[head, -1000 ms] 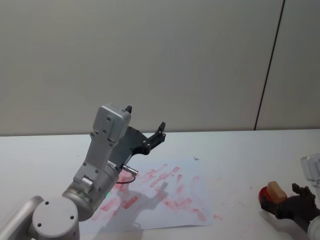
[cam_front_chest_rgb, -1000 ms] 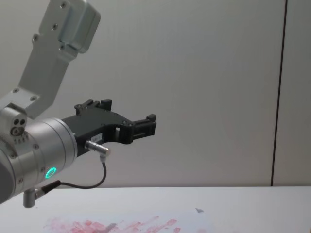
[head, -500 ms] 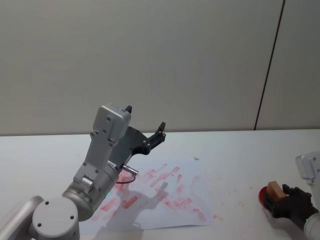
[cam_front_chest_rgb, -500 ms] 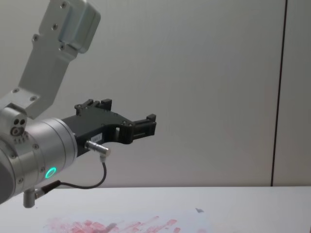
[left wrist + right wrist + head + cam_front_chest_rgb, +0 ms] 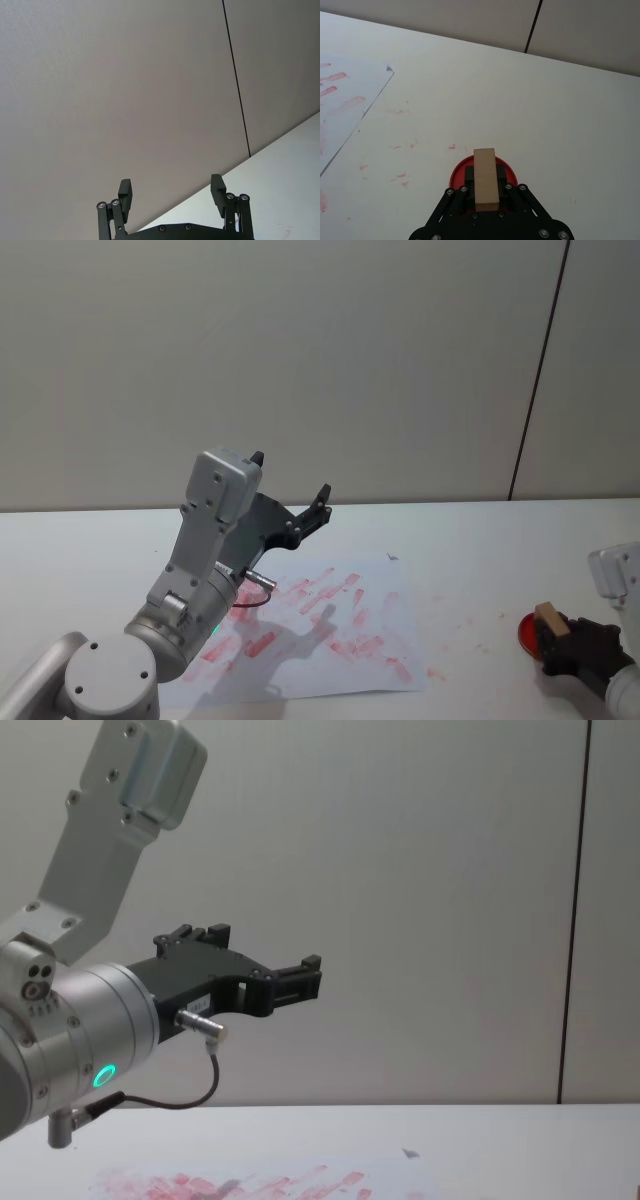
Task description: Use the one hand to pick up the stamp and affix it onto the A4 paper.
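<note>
The stamp (image 5: pixel 547 620) is a small light-brown wooden block over a round red ink pad (image 5: pixel 526 633) at the table's right front. My right gripper (image 5: pixel 556 642) is shut on it; in the right wrist view the stamp (image 5: pixel 485 165) stands upright between the black jaws of the right gripper (image 5: pixel 485 181), with the red pad (image 5: pixel 457 173) just beneath. The A4 paper (image 5: pixel 350 640), white with red-pink blotches, lies in the middle of the table, its corner (image 5: pixel 350 100) to the stamp's left. My left gripper (image 5: pixel 295 520) hangs open, raised above the paper's far left part.
The white tabletop (image 5: pixel 470 560) between paper and pad carries small red ink specks (image 5: pixel 400 176). A grey wall (image 5: pixel 350 360) with a dark vertical seam stands behind the table. The left arm's silver body (image 5: pixel 70 1030) rises over the paper's left side.
My right gripper was already open around the stamp; it closed on the stamp and shifted it slightly so more of the red pad shows. The left arm has not moved.
</note>
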You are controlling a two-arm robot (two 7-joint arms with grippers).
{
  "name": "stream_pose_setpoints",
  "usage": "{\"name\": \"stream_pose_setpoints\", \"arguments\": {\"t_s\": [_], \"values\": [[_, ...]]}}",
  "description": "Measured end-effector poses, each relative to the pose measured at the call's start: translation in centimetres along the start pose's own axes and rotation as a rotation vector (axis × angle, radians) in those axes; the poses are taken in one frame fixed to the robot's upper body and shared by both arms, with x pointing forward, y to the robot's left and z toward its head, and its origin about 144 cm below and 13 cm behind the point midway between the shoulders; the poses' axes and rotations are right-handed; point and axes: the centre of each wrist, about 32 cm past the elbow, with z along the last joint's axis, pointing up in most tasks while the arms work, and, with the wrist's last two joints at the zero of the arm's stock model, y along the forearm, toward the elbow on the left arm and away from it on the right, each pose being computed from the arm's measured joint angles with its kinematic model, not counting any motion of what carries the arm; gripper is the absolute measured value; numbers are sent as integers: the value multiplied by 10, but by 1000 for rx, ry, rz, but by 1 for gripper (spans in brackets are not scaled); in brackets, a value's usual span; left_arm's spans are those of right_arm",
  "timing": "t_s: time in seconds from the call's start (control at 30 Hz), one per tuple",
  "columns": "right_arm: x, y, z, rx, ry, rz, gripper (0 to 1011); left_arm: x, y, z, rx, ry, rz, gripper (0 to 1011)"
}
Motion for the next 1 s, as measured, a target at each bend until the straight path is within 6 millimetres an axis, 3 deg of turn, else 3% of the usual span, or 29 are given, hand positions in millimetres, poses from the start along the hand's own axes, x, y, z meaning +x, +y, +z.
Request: {"name": "stream_pose_setpoints", "arguments": {"t_s": [0.37, 1.0], "values": [[-1, 0, 5, 36, 3, 16, 221, 0, 0, 0, 0, 0, 0, 1001], [-28, 2, 51, 212, 50, 234, 221, 0, 0, 0, 0, 0, 0, 1001]]}}
